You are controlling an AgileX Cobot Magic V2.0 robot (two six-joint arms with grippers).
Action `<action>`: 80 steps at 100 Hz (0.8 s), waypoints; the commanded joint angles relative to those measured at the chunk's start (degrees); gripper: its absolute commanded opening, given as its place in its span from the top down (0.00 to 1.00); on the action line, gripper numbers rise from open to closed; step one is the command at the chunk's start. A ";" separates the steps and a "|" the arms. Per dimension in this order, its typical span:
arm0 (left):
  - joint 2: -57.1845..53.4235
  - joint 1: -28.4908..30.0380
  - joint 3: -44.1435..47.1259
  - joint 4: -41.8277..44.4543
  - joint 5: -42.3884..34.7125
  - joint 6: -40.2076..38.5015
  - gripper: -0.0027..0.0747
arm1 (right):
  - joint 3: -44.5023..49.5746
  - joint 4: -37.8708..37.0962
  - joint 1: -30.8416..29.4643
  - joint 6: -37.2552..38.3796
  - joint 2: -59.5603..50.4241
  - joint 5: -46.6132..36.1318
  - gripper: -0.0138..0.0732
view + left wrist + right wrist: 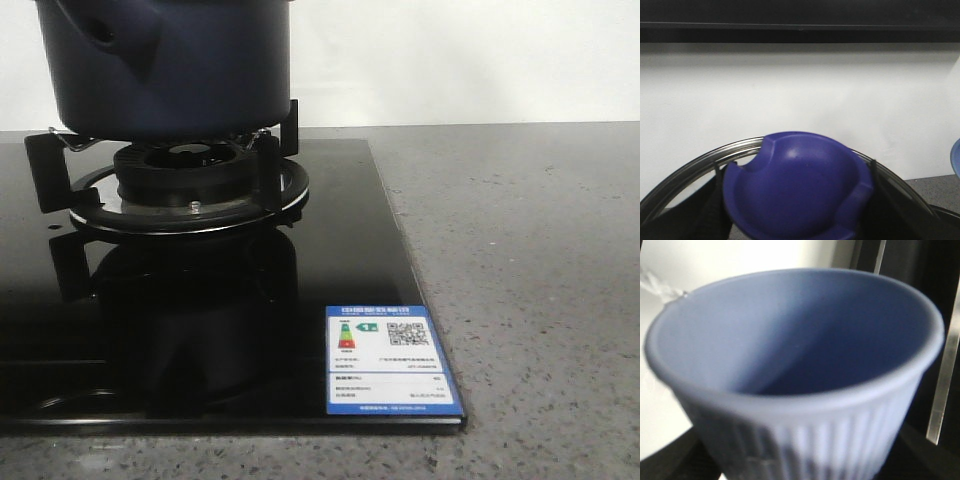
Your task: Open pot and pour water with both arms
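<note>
The dark navy pot (170, 70) stands on the burner grate at the front view's top left, its handle stub (100, 30) facing me; its top is cut off by the frame. Neither gripper shows in the front view. In the left wrist view my left gripper (795, 200) is shut on the blue knob (800, 185) of a lid with a metal rim (695, 162), held up against a white wall. In the right wrist view the pale blue ribbed cup (800, 390) fills the picture, and my right gripper (800, 460) is shut on its side. The cup's inside is blurred.
A black glass hob (350, 250) carries the burner (190, 180) and a blue-and-white energy label (390, 360) at its front right corner. Grey speckled countertop (540, 280) lies to the right. A blue edge (956, 157) shows beside the lid.
</note>
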 commanded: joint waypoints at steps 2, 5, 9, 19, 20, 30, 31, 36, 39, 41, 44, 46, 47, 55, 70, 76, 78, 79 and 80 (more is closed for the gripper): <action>-1.47 0.15 -2.09 -0.15 -5.77 0.08 0.52 | -2.28 -4.44 0.07 0.00 -2.70 1.31 0.54; -1.47 0.15 -2.09 -0.15 -5.77 0.08 0.52 | -2.28 -4.44 0.07 0.00 -2.70 1.31 0.54; -1.47 0.15 -2.09 -0.15 -5.77 0.08 0.52 | -2.28 -4.44 0.07 0.00 -2.70 1.31 0.54; -1.47 0.15 -2.09 -0.15 -5.77 0.08 0.52 | -2.28 -4.44 0.07 0.00 -2.70 1.31 0.54; -1.47 0.15 -2.09 -0.15 -5.77 0.08 0.52 | -2.28 -4.44 0.07 0.00 -2.70 1.31 0.54; -1.47 0.15 -2.09 -0.15 -5.77 0.08 0.52 | -2.28 -3.89 0.07 0.11 -2.70 1.61 0.54; -1.47 0.15 -2.09 -0.15 -5.77 0.08 0.52 | -2.28 -3.61 0.07 0.27 -2.70 1.58 0.54; -1.47 0.15 -2.09 -0.15 -5.77 0.08 0.52 | -2.28 -2.43 0.07 1.82 -2.70 1.88 0.54; -1.47 0.15 -2.09 -0.15 -5.77 0.08 0.52 | -2.28 -1.53 0.07 3.23 -2.70 2.46 0.54; -1.47 0.15 -2.09 -0.15 -5.77 0.08 0.52 | -2.28 -0.93 0.07 4.50 -2.81 2.79 0.54; -1.47 0.15 -2.09 -0.15 -5.77 0.08 0.52 | -2.28 0.07 0.07 6.28 -2.81 3.69 0.54; -1.47 0.15 -2.09 -0.15 -5.77 0.08 0.52 | -2.28 0.90 0.07 7.58 -2.81 4.30 0.54; -1.47 0.15 -2.09 -0.15 -5.77 0.08 0.52 | -2.28 1.44 0.07 7.98 -2.81 4.52 0.54; -1.47 0.15 -2.09 -0.15 -5.77 0.08 0.52 | -2.28 5.01 0.07 12.60 -2.81 7.23 0.54; -1.47 0.15 -2.09 -0.15 -5.77 0.08 0.52 | -2.28 14.62 -0.37 27.16 -4.75 10.91 0.54; -1.47 0.15 -2.09 -0.15 -5.77 0.08 0.52 | -2.17 18.92 -1.42 34.79 -6.25 11.06 0.54; -1.47 0.15 -2.09 -0.15 -5.77 0.08 0.52 | -2.02 20.39 -1.89 37.24 -6.88 11.06 0.54; -1.47 0.15 -2.09 -0.15 -5.77 0.08 0.52 | -1.85 21.27 -2.26 38.02 -7.07 11.06 0.54; -1.47 0.15 -2.09 -0.15 -5.77 0.08 0.52 | -1.74 21.68 -2.46 39.55 -7.55 10.92 0.54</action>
